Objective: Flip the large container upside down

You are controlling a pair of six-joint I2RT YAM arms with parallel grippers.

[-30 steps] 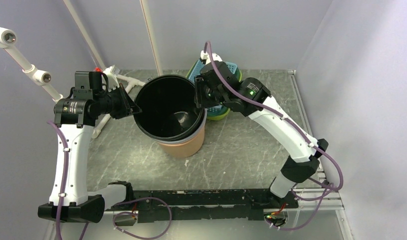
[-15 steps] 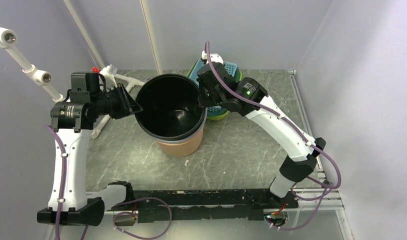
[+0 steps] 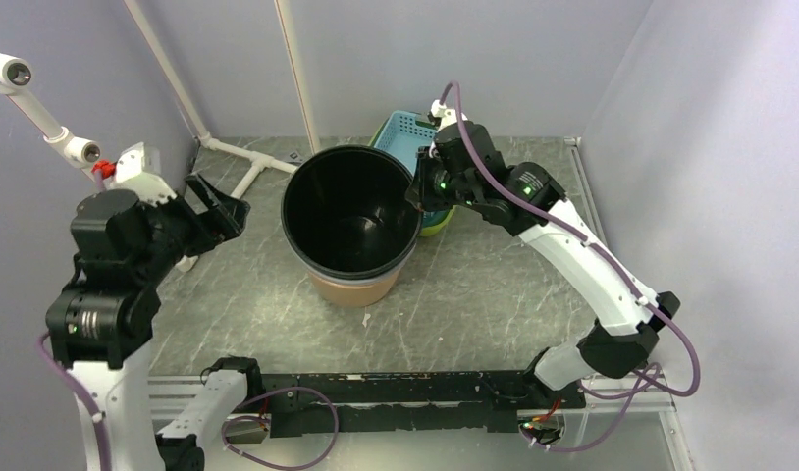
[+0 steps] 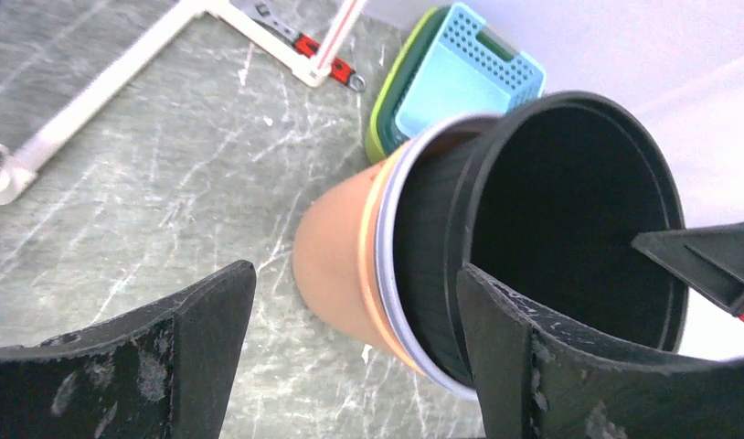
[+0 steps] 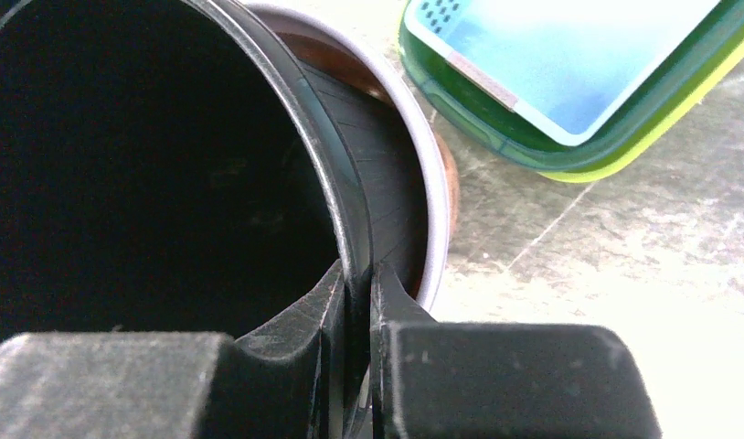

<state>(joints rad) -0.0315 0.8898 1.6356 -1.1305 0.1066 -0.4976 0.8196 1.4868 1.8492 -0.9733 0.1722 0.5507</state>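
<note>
Tightly pinching the rim of the large container (image 5: 167,165) with the right gripper (image 5: 355,283), one finger inside, one outside. Left gripper (image 4: 355,273) spread wide, holding nothing, toward the left edge. Black, mouth-up, tilted, nested in an orange tub (image 3: 361,287) mid-surface. Beyond: stacked baskets (image 3: 405,132) by the back edge, white pipe (image 4: 103,87), grey marbled surface (image 3: 474,294), pale lilac walls (image 3: 474,69).

The large black container (image 3: 351,218) stood mouth up, round and deep with a thick rim. It sat nested in an orange pot (image 3: 361,289) with a pale rim, raised partly out and leaning slightly, near the table's (image 3: 464,294) middle.
</note>
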